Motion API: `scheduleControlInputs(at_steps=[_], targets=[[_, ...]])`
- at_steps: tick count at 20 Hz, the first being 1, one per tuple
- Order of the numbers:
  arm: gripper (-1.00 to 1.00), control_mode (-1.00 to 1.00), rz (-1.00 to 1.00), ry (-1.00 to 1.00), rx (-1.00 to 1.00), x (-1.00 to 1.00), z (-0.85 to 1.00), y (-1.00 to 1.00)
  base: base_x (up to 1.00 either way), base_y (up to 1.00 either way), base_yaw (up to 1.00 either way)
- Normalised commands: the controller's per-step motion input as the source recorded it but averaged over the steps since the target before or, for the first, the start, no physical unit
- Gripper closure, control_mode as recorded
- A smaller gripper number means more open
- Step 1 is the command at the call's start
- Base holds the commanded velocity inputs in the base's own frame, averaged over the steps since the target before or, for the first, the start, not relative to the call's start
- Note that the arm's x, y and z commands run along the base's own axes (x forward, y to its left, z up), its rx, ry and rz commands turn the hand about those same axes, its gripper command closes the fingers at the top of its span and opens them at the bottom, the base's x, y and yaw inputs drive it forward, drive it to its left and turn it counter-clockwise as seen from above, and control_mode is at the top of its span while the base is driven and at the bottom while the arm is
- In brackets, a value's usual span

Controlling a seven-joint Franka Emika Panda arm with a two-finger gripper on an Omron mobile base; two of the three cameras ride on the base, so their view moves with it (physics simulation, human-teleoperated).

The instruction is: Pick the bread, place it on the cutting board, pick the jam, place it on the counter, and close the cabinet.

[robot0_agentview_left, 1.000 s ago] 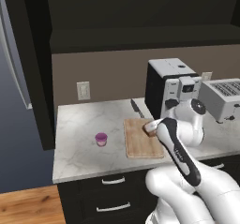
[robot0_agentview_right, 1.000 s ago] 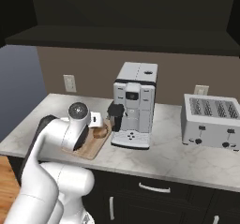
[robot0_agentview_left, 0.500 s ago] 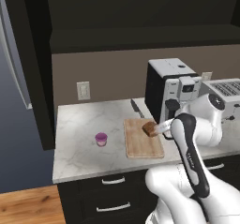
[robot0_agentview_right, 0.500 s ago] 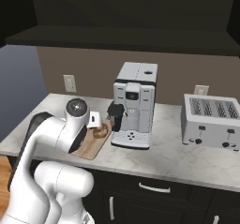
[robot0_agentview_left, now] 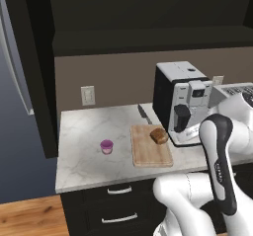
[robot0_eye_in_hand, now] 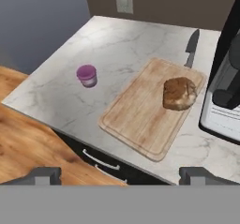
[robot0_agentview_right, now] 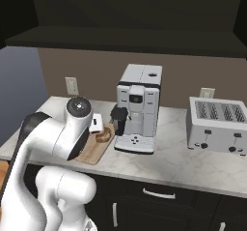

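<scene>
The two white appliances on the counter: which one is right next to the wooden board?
The coffee machine, the tall one with a black spout, stands right beside the cutting board. The toaster, low with slots on top, sits farther along the counter.

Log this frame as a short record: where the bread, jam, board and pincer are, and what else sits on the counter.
bread: on the cutting board, at its end nearest the coffee machine
jam: upright on the counter, apart from the board
pincer: open, empty, above the counter's front edge
knife: flat on the counter behind the board
toaster: on the counter beyond the coffee machine
</scene>
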Motion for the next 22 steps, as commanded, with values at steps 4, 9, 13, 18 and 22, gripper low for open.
scheduleControlInputs(at_steps=[4, 9, 13, 18, 22], targets=[[-1.0, -1.0, 0.01, -0.07, 0.0, -0.57, 0.01, 0.0, 0.0, 0.0, 0.0], [-1.0, -1.0, 0.0, -0.06, 0.0, -0.58, 0.01, 0.02, 0.0, 0.0, 0.0], [-1.0, -1.0, 0.0, -0.07, 0.0, -0.51, 0.04, 0.13, 0.0, 0.0, 0.0], [-1.0, -1.0, 0.0, -0.06, 0.0, -0.33, 0.05, 0.18, 0.0, 0.0, 0.0], [-1.0, -1.0, 0.0, -0.09, 0.0, -0.25, 0.11, 0.18, 0.0, 0.0, 0.0]])
